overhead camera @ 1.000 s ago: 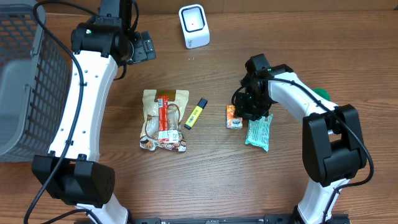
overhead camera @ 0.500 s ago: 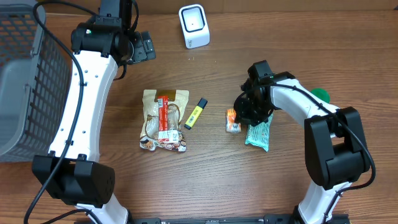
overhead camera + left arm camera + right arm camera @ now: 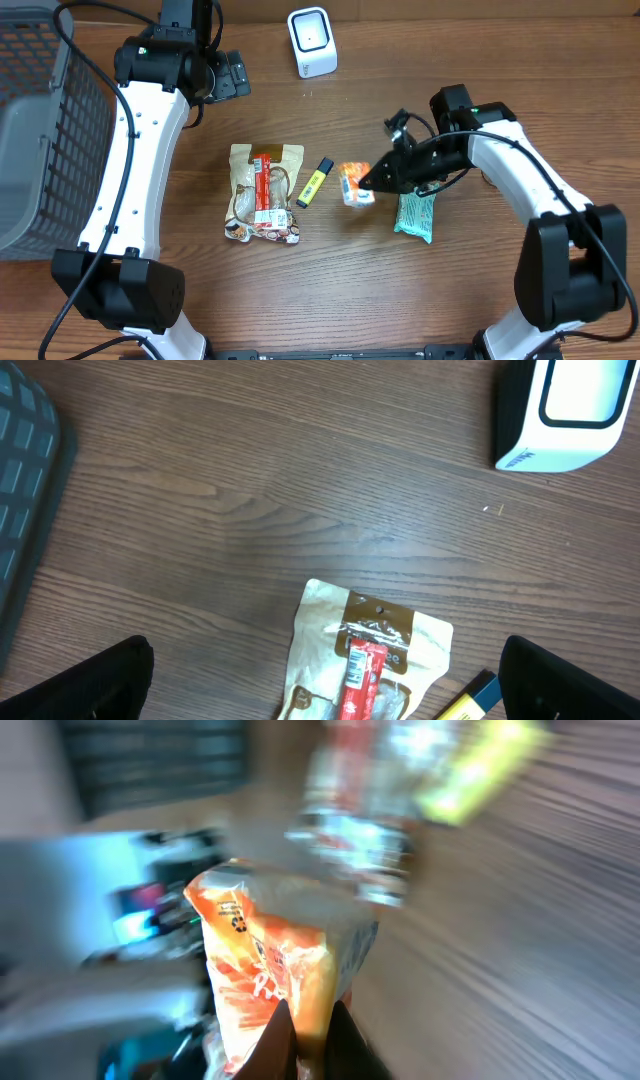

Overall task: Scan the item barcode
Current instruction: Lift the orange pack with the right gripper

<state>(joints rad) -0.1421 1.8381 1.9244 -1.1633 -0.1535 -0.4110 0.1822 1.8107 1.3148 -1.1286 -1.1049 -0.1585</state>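
Right tool (image 3: 371,181): shut tight on the orange packet (image 3: 352,185), gripping its right edge.
Orange packet, place: between the yellow highlighter (image 3: 314,182) and the teal packet (image 3: 415,213); it is held up clear of the bench (image 3: 330,290).
Right wrist view only: the packet's print close up, the rest blurred.
Left tool (image 3: 234,74): fingers wide apart, empty, left of the white scanner (image 3: 312,42).
Left wrist view: mostly bare bench, the scanner at top right.
Around: brown snack pouch (image 3: 263,193), grey basket (image 3: 40,120) far left.
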